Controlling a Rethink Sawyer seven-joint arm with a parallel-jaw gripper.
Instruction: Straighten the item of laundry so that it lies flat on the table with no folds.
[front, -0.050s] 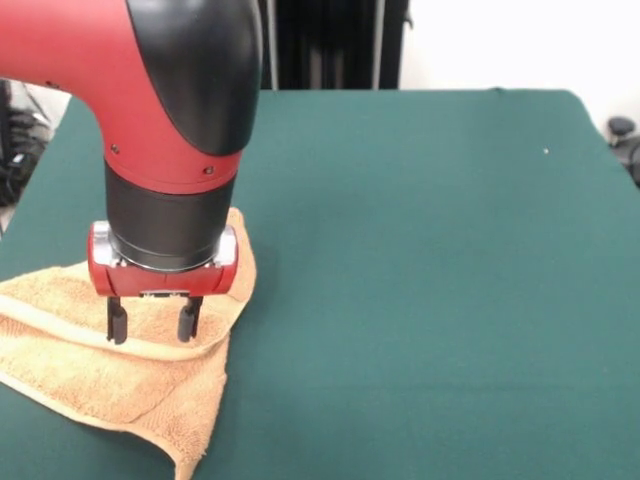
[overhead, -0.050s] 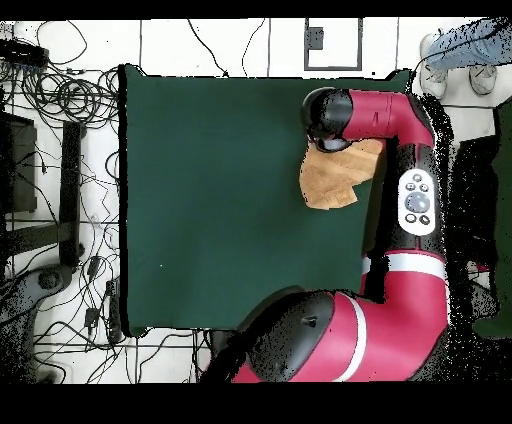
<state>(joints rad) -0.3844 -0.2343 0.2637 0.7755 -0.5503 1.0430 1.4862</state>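
The towel (front, -0.050s: 100, 375) lies near one edge of the green counter (front, -0.050s: 420, 260), close to a corner, and it is far from flat. In the front view a thick fold runs across it just under the gripper, one flap is doubled over the rest, and a corner trails toward the counter's edge in a loose point. The overhead view shows only an irregular tan patch (overhead, -0.050s: 330, 180) poking out from beneath the arm (overhead, -0.050s: 400, 190), with the rest hidden.

The gripper (front, -0.050s: 152, 322) hangs right over the folded ridge with its jaws open and nothing between them; the two dark fingers (front, -0.050s: 117, 322) sit just above or barely touching the pile, and I cannot tell which from here.

The step in hand looks like picking a hold on the top layer. To do it well, I would say the jaws should close on the upper flap alone, near its free edge and not on the ridge, so that both layers do not come up together. Then the flap wants drawing outward toward the open middle of the counter, low and slow, so the cloth unrolls instead of dragging the whole towel along. Pulling toward the nearby edge would risk sliding it off.

There are no containers on the counter, so nothing to report inside any.
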